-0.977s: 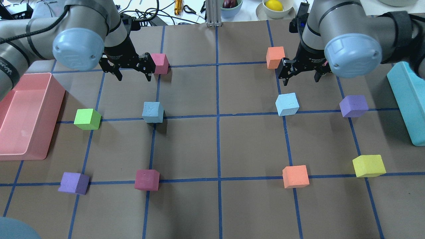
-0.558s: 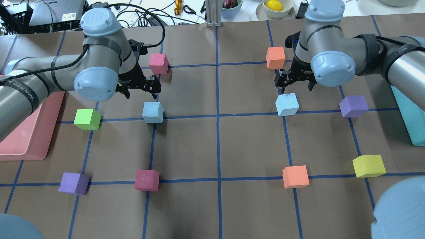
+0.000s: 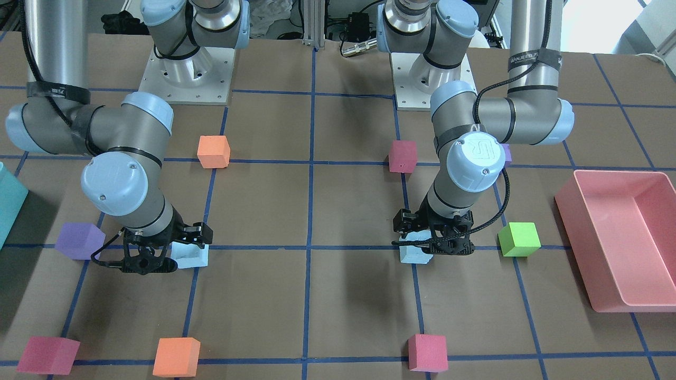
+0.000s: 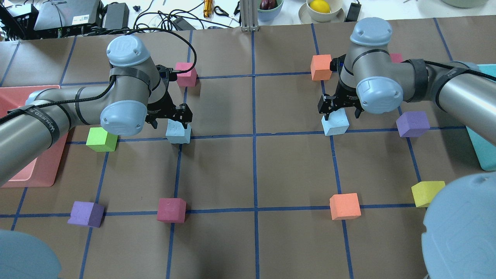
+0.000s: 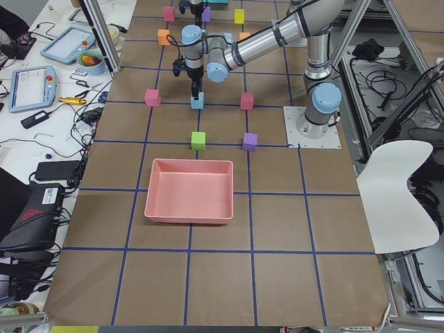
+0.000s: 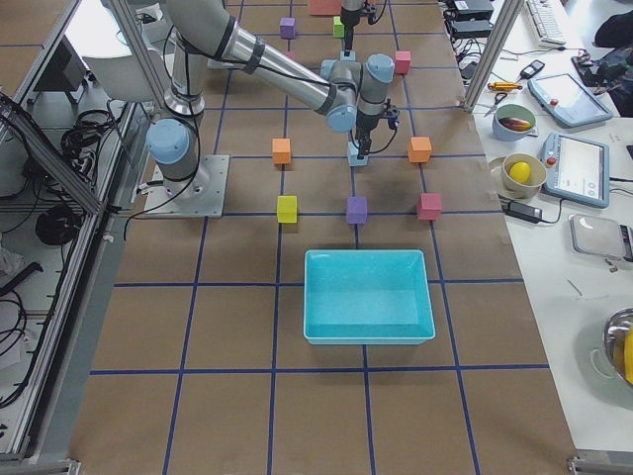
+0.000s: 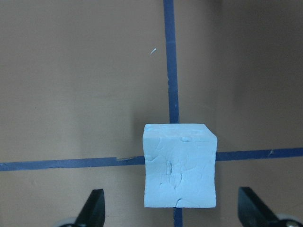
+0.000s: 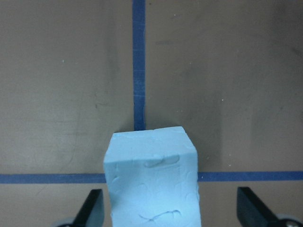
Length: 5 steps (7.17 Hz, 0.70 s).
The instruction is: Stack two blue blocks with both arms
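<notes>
One blue block (image 4: pixel 179 133) sits on a tape crossing left of centre, the other blue block (image 4: pixel 335 124) right of centre. My left gripper (image 4: pixel 170 123) is open just above the left block. In the left wrist view its fingers (image 7: pixel 93 209) stand either side of the block (image 7: pixel 180 165) without touching it. My right gripper (image 4: pixel 341 114) is open just above the right block. In the right wrist view its fingers (image 8: pixel 91 209) flank the block (image 8: pixel 154 182) with gaps. In the front-facing view the left block (image 3: pixel 414 255) and right block (image 3: pixel 191 257) are partly hidden by the grippers.
A pink bin (image 4: pixel 42 166) lies at the left edge and a teal bin (image 4: pixel 482 149) at the right. A green cube (image 4: pixel 101 139), purple cube (image 4: pixel 412 124), orange cube (image 4: pixel 321 66) and pink cube (image 4: pixel 186 73) sit near the arms. Several more cubes line the near row.
Both arms have moved toward the near side and down. The open grippers, which were behind the blue blocks, now sit over them. The blocks have not moved.
</notes>
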Tool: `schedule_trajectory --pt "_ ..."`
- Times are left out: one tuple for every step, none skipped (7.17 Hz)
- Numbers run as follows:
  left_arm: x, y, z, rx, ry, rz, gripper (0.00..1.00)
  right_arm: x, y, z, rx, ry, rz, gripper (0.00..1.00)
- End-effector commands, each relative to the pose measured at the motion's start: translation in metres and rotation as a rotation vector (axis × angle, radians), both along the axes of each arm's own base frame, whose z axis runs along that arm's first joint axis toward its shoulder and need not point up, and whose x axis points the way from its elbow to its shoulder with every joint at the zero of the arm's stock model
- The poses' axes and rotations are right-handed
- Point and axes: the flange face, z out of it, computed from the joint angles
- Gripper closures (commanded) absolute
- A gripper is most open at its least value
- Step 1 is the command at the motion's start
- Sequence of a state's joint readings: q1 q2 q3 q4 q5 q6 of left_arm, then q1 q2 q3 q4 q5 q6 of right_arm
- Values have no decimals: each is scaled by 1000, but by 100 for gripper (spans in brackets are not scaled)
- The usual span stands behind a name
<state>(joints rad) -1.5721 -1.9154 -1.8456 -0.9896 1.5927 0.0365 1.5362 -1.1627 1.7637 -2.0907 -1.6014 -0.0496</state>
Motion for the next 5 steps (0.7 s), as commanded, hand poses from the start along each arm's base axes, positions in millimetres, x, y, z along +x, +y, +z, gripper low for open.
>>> schedule_trajectory --pt "-3 0 -15 6 20 6 0 6 -1 -4 3 -53 -3 0" --pt "-8 0 -19 11 74 19 0 5 -1 -4 3 -54 -3 0" --pt "-9 -2 -24 11 76 15 0 6 1 -11 17 -55 6 0" --pt "-7 -9 -26 -42 66 10 0 5 1 -17 26 -43 10 0" --pt "-7 -11 -32 -50 65 13 5 4 3 -26 40 -45 5 0"
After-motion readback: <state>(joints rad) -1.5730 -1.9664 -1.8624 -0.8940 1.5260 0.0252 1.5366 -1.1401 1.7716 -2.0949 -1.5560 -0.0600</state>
